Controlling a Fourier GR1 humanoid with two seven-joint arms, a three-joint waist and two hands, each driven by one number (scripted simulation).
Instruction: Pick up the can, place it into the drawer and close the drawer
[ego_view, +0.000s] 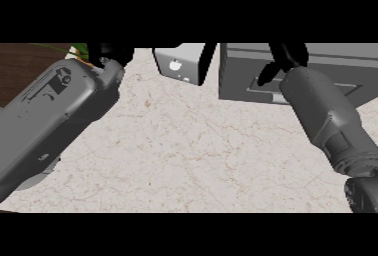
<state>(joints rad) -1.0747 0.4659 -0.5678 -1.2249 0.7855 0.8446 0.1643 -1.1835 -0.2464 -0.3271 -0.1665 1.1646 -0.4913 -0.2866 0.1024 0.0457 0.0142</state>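
While the grey drawer unit (310, 75) sits closed-looking, neither black hand's (111, 50) grasp can be told.

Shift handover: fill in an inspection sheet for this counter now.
Surface: pale marbled counter, with a dark wooden strip at its upper left.
Job's things: grey drawer unit at upper right; can not visible.
Clutter: small grey box with a pale round mark, beside the drawer unit; a green scrap at the left hand.
Hands: left hand at the upper left; right hand over the drawer unit's front. Fingers unclear on both.
Cables: nothing seen.
Surroundings: nothing seen.
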